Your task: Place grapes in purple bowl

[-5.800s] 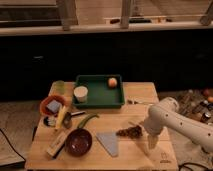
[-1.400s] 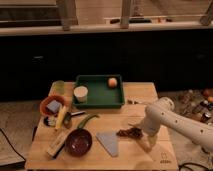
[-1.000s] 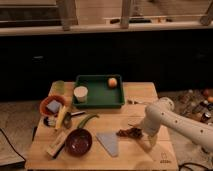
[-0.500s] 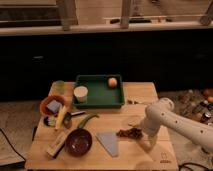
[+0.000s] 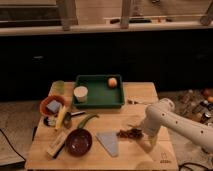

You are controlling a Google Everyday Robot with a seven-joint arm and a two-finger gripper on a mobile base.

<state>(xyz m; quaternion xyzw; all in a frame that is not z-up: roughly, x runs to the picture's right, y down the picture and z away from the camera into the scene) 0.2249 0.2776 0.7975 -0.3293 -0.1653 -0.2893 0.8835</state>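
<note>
The grapes [image 5: 131, 133], a small dark reddish bunch, lie on the wooden table [image 5: 145, 95] right of centre. The purple bowl [image 5: 79, 142] stands empty near the table's front left, well to the left of the grapes. My gripper [image 5: 146, 143] hangs from the white arm [image 5: 175, 125] that comes in from the right. It points down at the table just right of and slightly in front of the grapes, and close to them. I cannot tell whether it touches them.
A green tray [image 5: 100, 104] at the back holds an orange fruit [image 5: 112, 82] and a white cup [image 5: 80, 94]. An orange bowl with a blue thing [image 5: 51, 106], a banana [image 5: 61, 118] and a green vegetable [image 5: 86, 121] lie between tray and bowl, a grey-blue wedge between purple bowl and grapes.
Since the earliest frame my gripper has come down a little and turned. Over the last second it has hardly moved. The grapes and bowl stay in place.
</note>
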